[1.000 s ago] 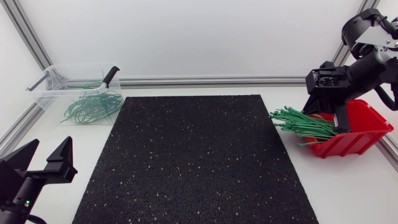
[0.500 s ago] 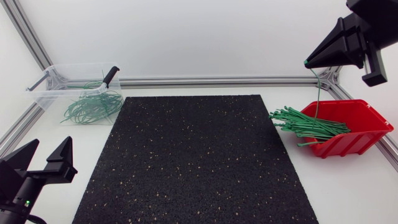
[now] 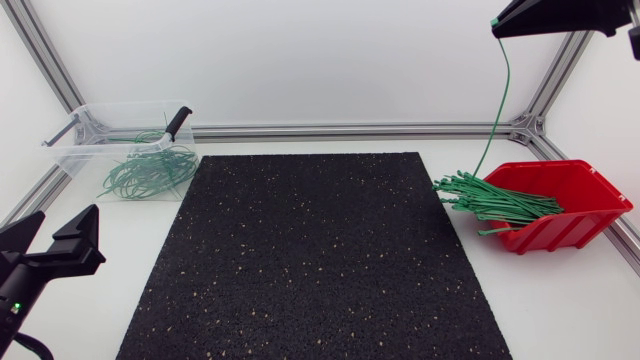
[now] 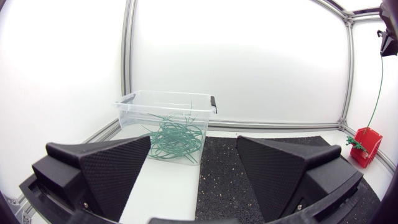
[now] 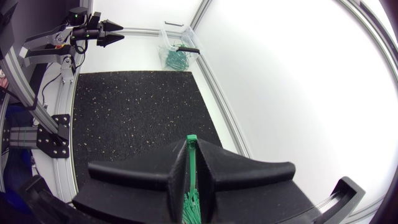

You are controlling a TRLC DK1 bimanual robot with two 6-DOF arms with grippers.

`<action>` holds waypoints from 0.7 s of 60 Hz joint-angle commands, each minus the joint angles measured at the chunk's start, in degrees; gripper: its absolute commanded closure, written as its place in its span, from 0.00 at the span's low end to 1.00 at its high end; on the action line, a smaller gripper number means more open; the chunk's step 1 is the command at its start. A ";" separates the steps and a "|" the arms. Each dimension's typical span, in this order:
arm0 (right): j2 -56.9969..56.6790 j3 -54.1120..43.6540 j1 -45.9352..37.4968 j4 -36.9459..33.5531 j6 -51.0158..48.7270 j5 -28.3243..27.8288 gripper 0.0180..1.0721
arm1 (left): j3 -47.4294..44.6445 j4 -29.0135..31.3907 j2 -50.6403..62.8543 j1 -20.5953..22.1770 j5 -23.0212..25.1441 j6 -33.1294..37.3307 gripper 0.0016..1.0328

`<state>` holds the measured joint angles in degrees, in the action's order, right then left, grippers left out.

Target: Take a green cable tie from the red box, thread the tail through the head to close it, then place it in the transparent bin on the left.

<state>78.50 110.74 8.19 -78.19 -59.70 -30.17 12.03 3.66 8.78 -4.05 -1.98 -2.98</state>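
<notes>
High over the table's right side, my right gripper (image 3: 497,25) (image 5: 191,146) is shut on the head end of one green cable tie (image 3: 499,95) (image 5: 192,167). The tie hangs down with its tail near the bundle of green ties (image 3: 492,200) that spills from the red box (image 3: 575,212). My left gripper (image 3: 50,238) (image 4: 196,180) stands open with nothing between its fingers, at the front left corner. The transparent bin (image 3: 80,150) (image 4: 134,109) sits at the back left, ahead of it, holding several closed green ties (image 3: 150,170). The left wrist view also shows the hanging tie (image 4: 378,93) and red box (image 4: 365,146).
A black speckled mat (image 3: 310,250) covers the middle of the table. An aluminium frame rail (image 3: 350,130) runs along the back edge. A black handle clip sits on the bin's rim.
My right gripper has risen from the red box to the top of the view, pulling one tie up out of the bundle. My left gripper has shifted a little left and higher.
</notes>
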 commanded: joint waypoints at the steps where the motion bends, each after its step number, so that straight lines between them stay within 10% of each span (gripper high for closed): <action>1: 0.78 2.03 2.10 -1.26 3.19 0.38 0.94 | 4.05 0.73 2.83 -0.34 0.04 -0.09 0.07; 42: 4.56 -6.15 11.94 -1.79 5.12 -7.36 0.94 | 22.25 10.58 28.31 3.53 20.79 -3.17 0.11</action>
<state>81.36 105.69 19.53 -79.40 -55.46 -36.14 31.64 13.96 34.61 -1.32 17.39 -4.75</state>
